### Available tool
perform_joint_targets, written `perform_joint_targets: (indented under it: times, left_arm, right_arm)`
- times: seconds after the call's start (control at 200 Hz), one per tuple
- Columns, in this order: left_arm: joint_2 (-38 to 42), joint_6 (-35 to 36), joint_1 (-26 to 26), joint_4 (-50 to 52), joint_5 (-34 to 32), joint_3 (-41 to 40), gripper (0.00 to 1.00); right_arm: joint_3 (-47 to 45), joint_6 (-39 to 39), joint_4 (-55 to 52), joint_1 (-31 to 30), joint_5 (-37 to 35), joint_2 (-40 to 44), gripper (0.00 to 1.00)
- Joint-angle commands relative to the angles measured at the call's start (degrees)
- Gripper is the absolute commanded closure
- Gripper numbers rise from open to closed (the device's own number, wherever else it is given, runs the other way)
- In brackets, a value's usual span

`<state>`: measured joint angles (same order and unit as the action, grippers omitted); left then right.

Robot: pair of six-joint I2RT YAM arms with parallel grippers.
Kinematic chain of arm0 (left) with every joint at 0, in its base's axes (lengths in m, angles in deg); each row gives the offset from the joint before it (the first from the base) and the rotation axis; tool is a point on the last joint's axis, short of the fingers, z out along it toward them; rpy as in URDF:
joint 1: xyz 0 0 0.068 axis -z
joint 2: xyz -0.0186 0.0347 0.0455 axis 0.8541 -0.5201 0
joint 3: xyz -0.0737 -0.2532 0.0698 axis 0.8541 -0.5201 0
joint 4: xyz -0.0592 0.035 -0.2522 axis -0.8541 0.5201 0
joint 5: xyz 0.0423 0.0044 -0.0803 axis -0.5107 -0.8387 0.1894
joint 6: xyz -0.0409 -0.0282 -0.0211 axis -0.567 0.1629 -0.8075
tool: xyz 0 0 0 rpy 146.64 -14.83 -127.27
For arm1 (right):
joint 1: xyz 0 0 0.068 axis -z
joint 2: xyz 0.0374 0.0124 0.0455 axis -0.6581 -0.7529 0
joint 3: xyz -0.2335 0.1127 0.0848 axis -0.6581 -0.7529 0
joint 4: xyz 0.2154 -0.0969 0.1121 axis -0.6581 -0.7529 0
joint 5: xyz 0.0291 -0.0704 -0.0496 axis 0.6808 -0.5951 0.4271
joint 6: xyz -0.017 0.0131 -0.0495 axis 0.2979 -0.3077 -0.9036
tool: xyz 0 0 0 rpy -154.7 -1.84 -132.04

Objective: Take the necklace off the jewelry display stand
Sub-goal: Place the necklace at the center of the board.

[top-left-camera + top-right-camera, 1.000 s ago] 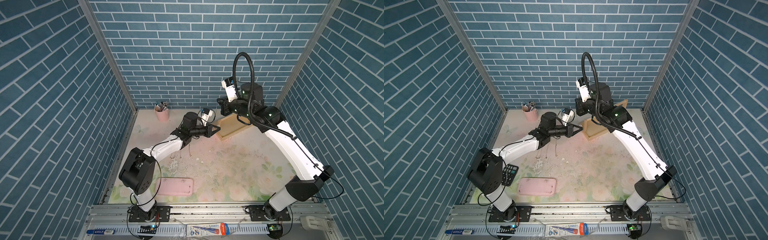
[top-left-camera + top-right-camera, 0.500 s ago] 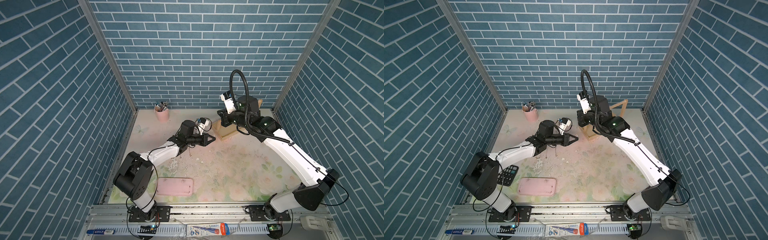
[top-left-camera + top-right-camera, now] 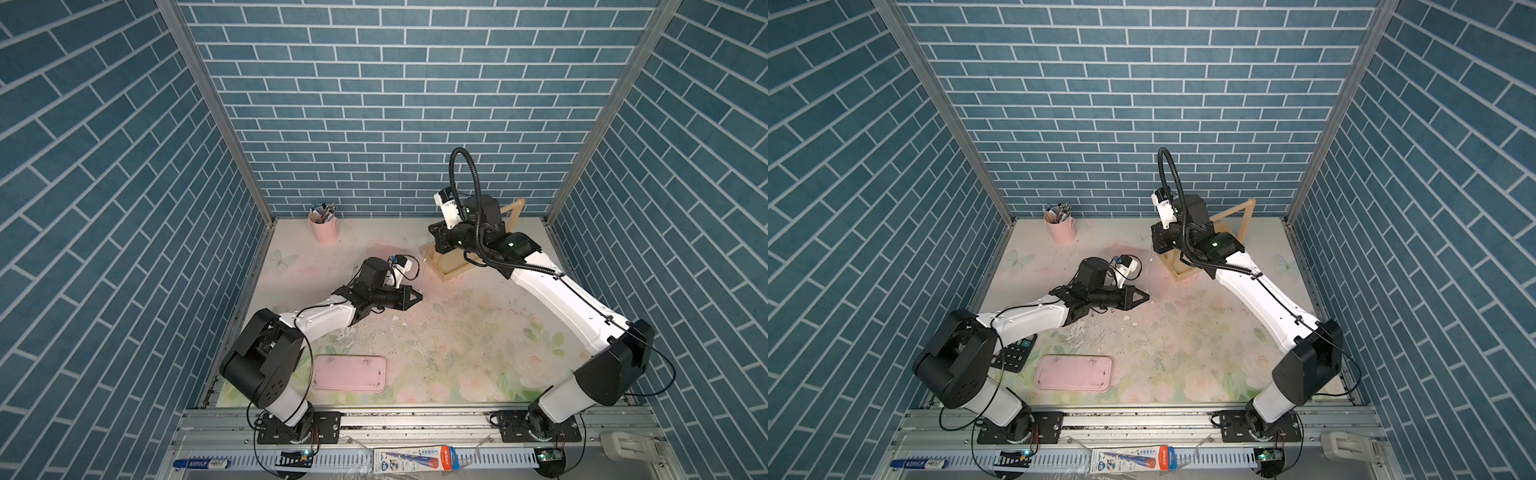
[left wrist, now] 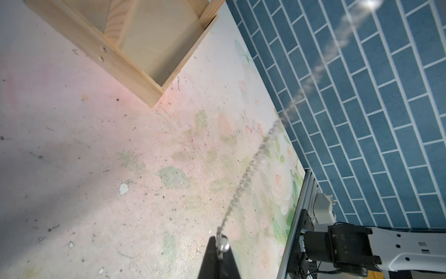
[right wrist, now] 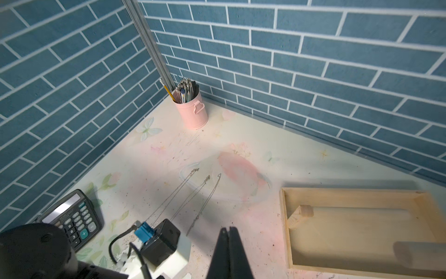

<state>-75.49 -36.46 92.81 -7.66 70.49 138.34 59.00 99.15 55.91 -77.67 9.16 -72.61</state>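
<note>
The jewelry display stand (image 3: 454, 271) (image 3: 1183, 275) is a pale wooden frame at the back right; its tray shows in the left wrist view (image 4: 135, 77) and the right wrist view (image 5: 285, 229). The necklace (image 4: 241, 186) is a thin silver chain. My left gripper (image 4: 220, 244) (image 3: 419, 296) (image 3: 1146, 297) is shut on its bead end, low over the table and left of the stand. The chain runs away from the jaws and blurs out. Fine chain strands (image 5: 207, 179) lie on the table beyond the left wrist camera. My right gripper (image 5: 228, 229) is shut on the chain's upper end, beside the tray's left end.
A pink pen cup (image 3: 324, 229) (image 5: 193, 113) stands in the back left corner. A flat pink tray (image 3: 348, 372) lies at the front. A calculator (image 3: 1013, 353) (image 5: 72, 217) sits under the left arm. Blue brick walls close in three sides.
My left gripper has drawn back from the stand toward the front left, still shut on the chain. The right arm has come down lower beside the stand.
</note>
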Motion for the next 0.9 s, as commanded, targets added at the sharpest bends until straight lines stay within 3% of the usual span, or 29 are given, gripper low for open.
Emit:
perform_joint_targets:
  times: [0.0,0.445,0.895]
  left_arm:
    - [0.7,1.4,0.2,1.2,-2.0,-1.7,0.97]
    - [-1.9,0.6,-0.3,2.0,-5.6,-4.5,0.97]
    - [-4.3,-0.8,-4.3,3.5,-5.8,-7.4,0.97]
  right_arm:
    - [-1.0,2.8,3.8,0.5,3.2,-2.1,1.0]
    - [-2.8,6.4,10.1,0.8,7.9,-10.3,1.0]
    - [-1.8,9.6,14.4,1.1,11.3,-17.6,1.0]
